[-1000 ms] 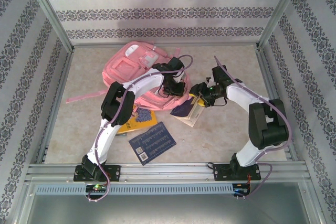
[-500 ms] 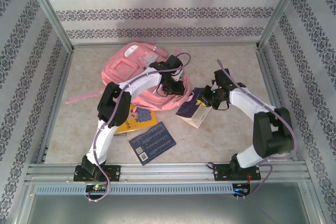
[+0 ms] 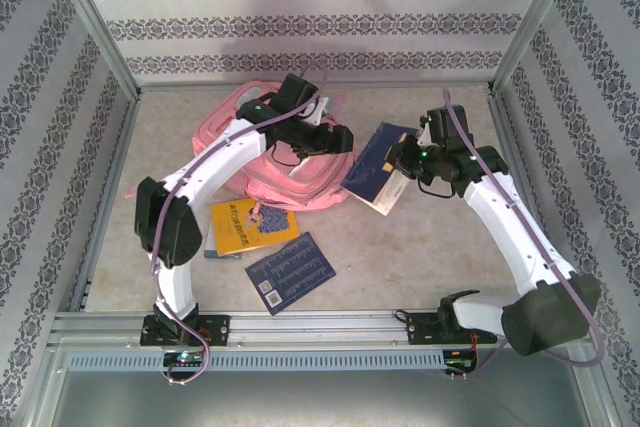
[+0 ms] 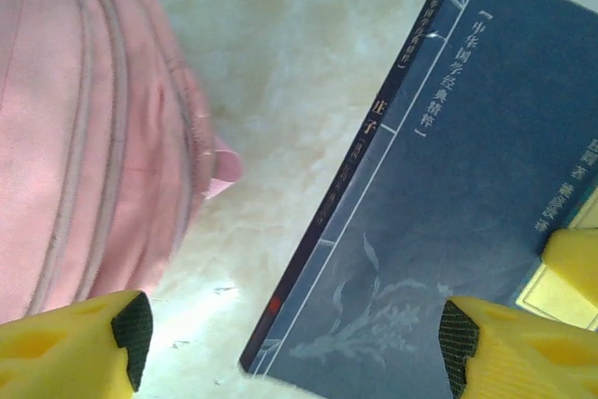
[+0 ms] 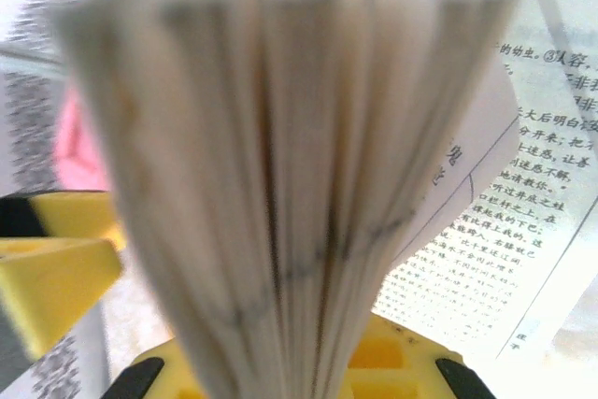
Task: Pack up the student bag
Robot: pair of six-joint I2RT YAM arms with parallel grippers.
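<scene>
The pink student bag (image 3: 262, 152) lies at the back left of the table, and its zipped side (image 4: 84, 119) fills the left of the left wrist view. My left gripper (image 3: 334, 137) hovers at the bag's right edge, open, with nothing between its yellow fingertips (image 4: 89, 338). My right gripper (image 3: 402, 163) is shut on a dark blue book (image 3: 372, 169), held tilted above the table just right of the bag. The book's cover (image 4: 458, 231) lies below my left gripper (image 4: 290, 348). Its fanned pages (image 5: 290, 184) rise out of my right gripper (image 5: 299, 385).
A yellow book (image 3: 250, 225) and a blue booklet (image 3: 290, 271) lie flat on the table in front of the bag, near the left arm. A pink strap (image 3: 160, 185) trails left. Metal frame rails and patterned walls close in the table.
The left gripper has opened and drawn back over the bag. The right gripper has shut on the dark blue book and raised it up and backward off the table.
</scene>
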